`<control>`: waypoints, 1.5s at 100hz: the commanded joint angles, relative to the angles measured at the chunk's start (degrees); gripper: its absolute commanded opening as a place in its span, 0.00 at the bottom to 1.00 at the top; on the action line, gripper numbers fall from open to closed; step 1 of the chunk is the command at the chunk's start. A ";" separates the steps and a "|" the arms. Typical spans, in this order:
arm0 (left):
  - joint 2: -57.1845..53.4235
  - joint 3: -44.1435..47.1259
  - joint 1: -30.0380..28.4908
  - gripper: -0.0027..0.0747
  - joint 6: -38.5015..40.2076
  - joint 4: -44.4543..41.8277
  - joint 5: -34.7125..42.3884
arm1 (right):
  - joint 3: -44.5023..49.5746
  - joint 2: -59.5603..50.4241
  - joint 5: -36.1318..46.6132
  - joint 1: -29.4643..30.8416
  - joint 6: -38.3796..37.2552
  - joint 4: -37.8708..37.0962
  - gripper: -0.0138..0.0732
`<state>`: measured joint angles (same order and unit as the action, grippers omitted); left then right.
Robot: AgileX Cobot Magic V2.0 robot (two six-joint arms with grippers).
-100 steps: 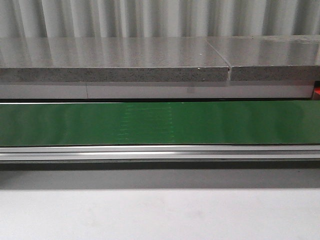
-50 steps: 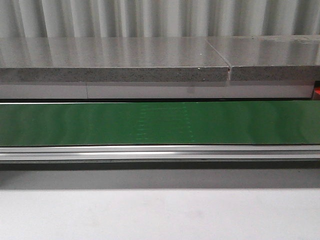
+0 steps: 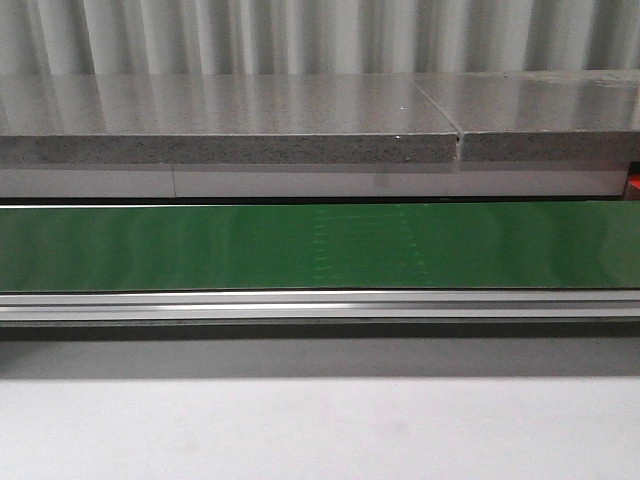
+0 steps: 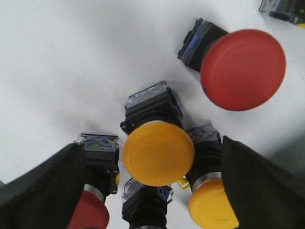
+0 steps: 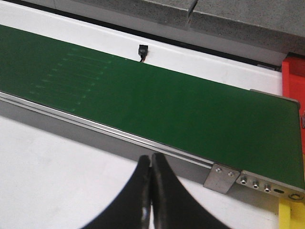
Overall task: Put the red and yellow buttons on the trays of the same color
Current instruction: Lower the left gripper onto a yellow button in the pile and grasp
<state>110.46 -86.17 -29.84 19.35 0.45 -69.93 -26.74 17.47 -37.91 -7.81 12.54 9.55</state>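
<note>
Green conveyor belt (image 3: 320, 247) spans the front view, bare, with a grey stone ledge (image 3: 230, 148) behind it and white tabletop (image 3: 320, 430) in front. No arm shows in that view.

Right wrist view: a red tray edge (image 5: 293, 76) sits past the belt's far end, and a yellow corner (image 5: 291, 214), possibly the second tray, sits near the belt's end bracket. Nothing visible on either, so by my reading no button is sorted yet; the whole job remains.

Right pincer (image 5: 151, 191) hangs over the tabletop just short of the belt rail, fingers clenched together on nothing.

Left pincer (image 4: 155, 191) hovers released above a cluster of buttons on the white tabletop, its fingers wide apart and gripping nothing. Centred between them: a yellow button (image 4: 158, 153), domed mushroom cap on a black switch body with a clear contact block. Crowding it are a second yellow button (image 4: 209, 210) and a partly hidden red button (image 4: 88, 214). A large red button (image 4: 243, 69) lies on its side close beside it.
</note>
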 commanded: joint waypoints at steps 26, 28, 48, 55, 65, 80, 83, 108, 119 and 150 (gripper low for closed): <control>-2.86 -1.66 -0.12 0.74 0.58 1.62 -2.21 | -1.27 0.49 3.80 -0.15 0.65 0.26 0.08; -2.86 -1.66 -0.12 0.74 0.58 1.70 -2.21 | -1.27 0.49 3.80 -0.15 0.65 0.26 0.08; -1.00 -1.66 -0.12 0.74 0.58 4.50 -1.73 | -1.27 0.49 3.80 -0.15 0.65 0.26 0.08; -0.86 -1.66 -0.12 0.74 0.58 4.39 -0.84 | -1.27 0.49 3.80 -0.15 0.65 0.26 0.08; -0.86 -1.66 -0.12 0.72 0.58 3.09 -1.08 | -1.27 0.49 3.80 -0.15 0.65 0.26 0.08; -0.86 -1.66 -0.12 0.54 0.58 2.76 -1.34 | -1.27 0.49 3.80 -0.15 0.65 0.26 0.08; -0.86 -1.66 -0.12 0.50 0.46 2.76 -1.34 | -1.27 0.49 3.80 -0.15 0.65 0.26 0.08; -1.11 -1.92 -0.12 0.29 -0.94 2.76 -1.24 | -1.27 0.49 3.80 -0.15 0.65 0.26 0.08; -2.86 -3.26 -0.12 0.29 -1.56 2.26 -1.34 | -1.27 0.49 3.80 -0.15 0.65 0.26 0.08; -12.00 -5.79 0.28 0.29 -5.61 2.53 -2.77 | -1.27 0.49 3.80 -0.15 0.65 0.26 0.08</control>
<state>103.83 -90.15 -29.96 15.59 2.48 -69.94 -26.74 17.47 -37.91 -7.81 12.64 9.55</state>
